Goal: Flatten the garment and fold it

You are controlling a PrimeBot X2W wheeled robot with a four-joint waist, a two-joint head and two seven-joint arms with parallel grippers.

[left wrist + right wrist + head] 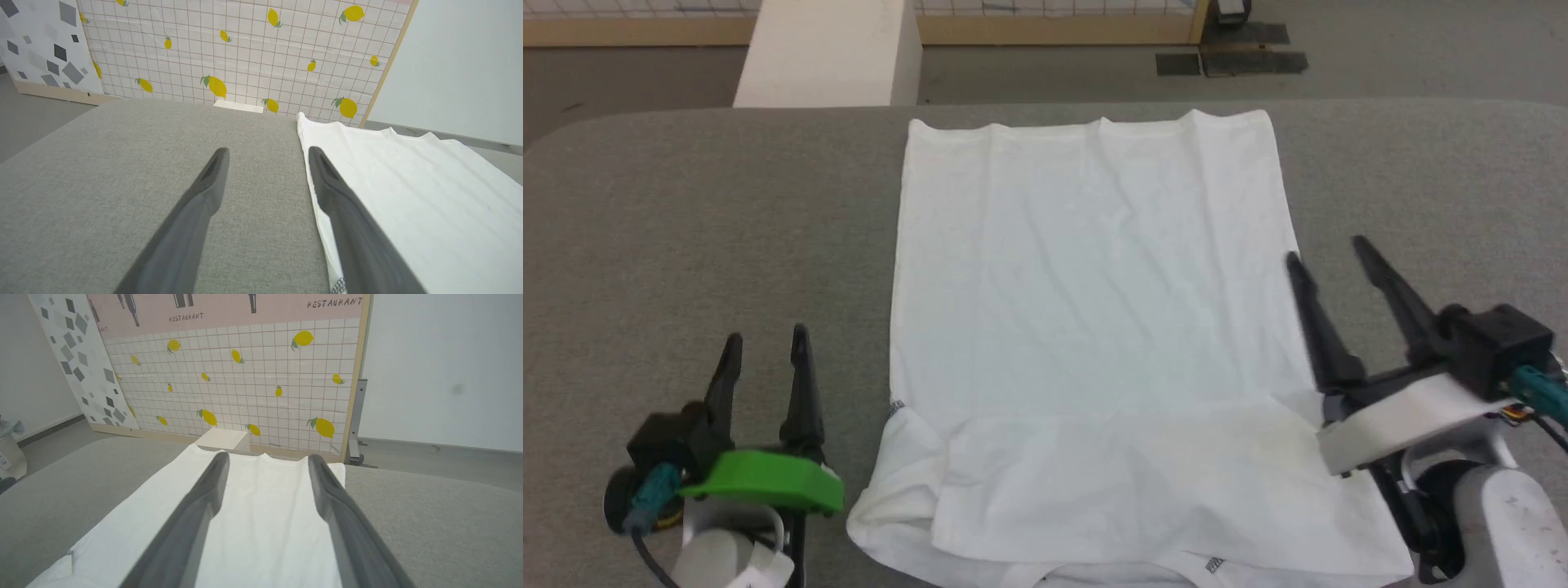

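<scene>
Grey padded table [686, 204] holds the garment [1094, 286] between both grippers; left gripper [767, 335] unclenched, empty; right gripper [1324, 251] unclenched, empty, at garment's edge.

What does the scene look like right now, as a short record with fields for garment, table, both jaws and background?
garment: white T-shirt, lying flat as a long rectangle, hem toward the far edge
table: grey fabric top
left jaws: open, above bare table left of the garment
right jaws: open, at the garment's right edge, holding nothing
background: white box, lemon-print panel
</scene>
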